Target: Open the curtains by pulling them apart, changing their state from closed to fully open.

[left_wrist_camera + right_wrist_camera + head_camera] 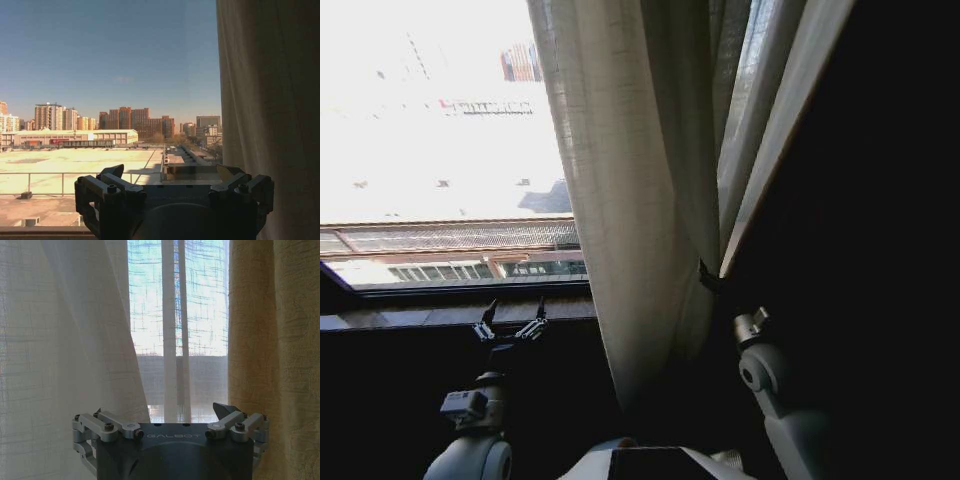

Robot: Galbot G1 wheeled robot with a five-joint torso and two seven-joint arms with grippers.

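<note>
- Curtains (630, 200): in the head view a sheer white pleated panel hangs from the top centre, bunched and narrowing toward the bottom, drawn in toward the right side. Window to its left is uncovered.
- Right of that panel: more pale folds running diagonally, then a dark area at the right edge.
- Left gripper (510, 325): raised in front of the window sill (430, 315), fingers spread apart in a V, nothing between them. It sits left of the curtain, not touching the fabric.
- Left wrist view: left gripper (172, 175) has its fingers apart and empty, facing open glass; curtain edge (270, 115) hangs just beside it, on the side of one finger.
- Through the glass: flat rooftop, railing, row of brick high-rises (135, 122), clear sky.
- Right arm (765, 375): low, right of the bunched curtain, its upper end going into the dark next to the fabric. Only a dark finger of the gripper can be made out in the head view.
- Right wrist view: right gripper (172, 415) has its fingers wide apart, holding nothing; sheer fabric (75, 340) hangs close ahead across the view, with a yellower fold (275, 340) to one side. Can't tell whether a fingertip touches the cloth.
- Writing: "GALBOT" embossed on the right gripper body (175, 436). A red sign on a distant building (485, 106) in the head view is not legible.
</note>
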